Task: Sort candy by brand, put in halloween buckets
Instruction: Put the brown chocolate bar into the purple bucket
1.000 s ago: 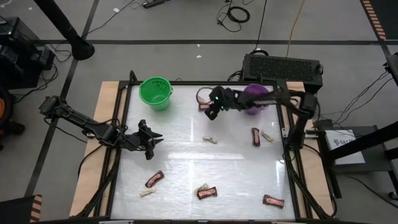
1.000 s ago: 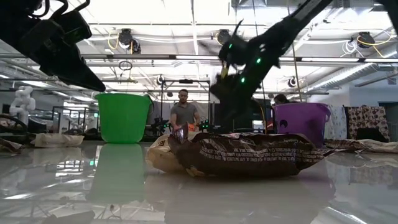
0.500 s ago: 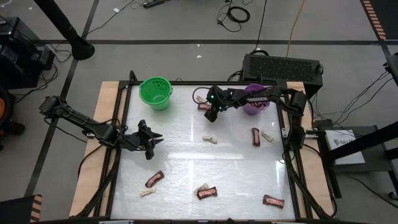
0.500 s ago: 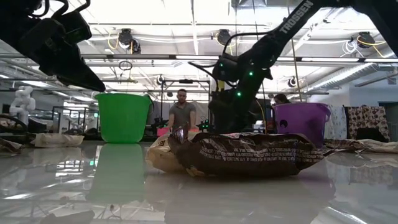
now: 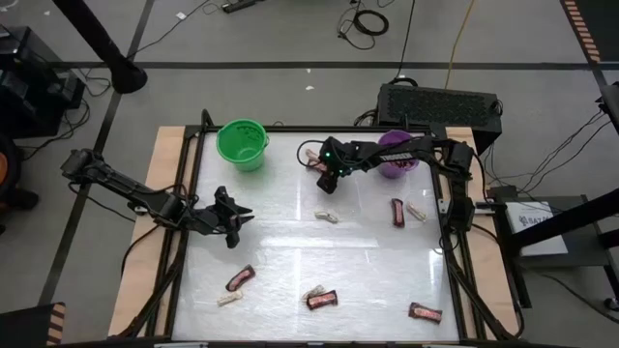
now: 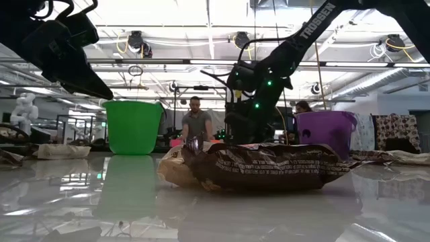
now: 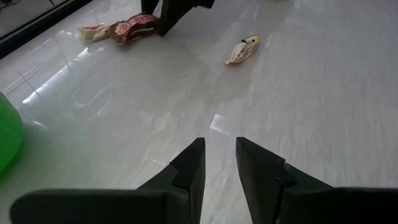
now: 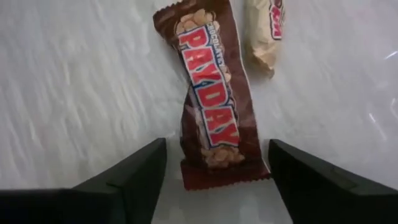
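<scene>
Here the right tool [image 8: 211, 180] straddles, released, a crinkled brown bar [image 8: 208, 93].

Grey floor [image 5: 290, 39] with cables, bright ceiling lights [image 6: 168, 13], distant person [image 6: 197, 121].

We hold our right gripper [image 8: 214, 171] low beside the purple bucket [image 5: 396, 155], fingers spread wide, while our left gripper [image 7: 219, 163] waits far off, fingers nearly together.

Glossy white table top [image 5: 290, 251], shiny crinkled brown candy wrapper [image 8: 211, 99], smooth plastic green bucket [image 5: 241, 143].
</scene>
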Action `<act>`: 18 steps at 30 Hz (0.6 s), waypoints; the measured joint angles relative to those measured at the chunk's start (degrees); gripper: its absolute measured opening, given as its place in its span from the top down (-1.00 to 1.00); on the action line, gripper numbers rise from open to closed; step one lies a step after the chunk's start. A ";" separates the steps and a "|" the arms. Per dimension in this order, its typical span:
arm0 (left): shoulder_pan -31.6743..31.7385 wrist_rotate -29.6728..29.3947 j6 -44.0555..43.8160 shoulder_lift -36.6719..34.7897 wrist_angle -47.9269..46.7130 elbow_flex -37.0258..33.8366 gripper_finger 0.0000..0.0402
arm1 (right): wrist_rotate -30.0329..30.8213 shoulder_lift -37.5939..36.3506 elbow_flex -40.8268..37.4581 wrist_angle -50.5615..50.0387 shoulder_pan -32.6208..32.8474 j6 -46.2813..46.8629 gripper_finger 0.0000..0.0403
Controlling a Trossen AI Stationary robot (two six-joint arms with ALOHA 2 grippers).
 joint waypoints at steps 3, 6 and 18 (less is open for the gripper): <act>0.00 -0.02 0.06 0.01 -0.09 0.00 0.51 | 0.11 -0.05 0.01 -0.40 -0.15 0.11 -0.19; 0.00 -0.02 0.31 0.00 -0.12 0.00 0.51 | 0.01 -0.06 0.01 -0.38 -0.17 0.07 0.05; 0.00 -0.02 -0.04 0.02 -0.97 0.00 0.51 | -0.88 -2.29 10.41 -26.29 0.84 0.16 0.90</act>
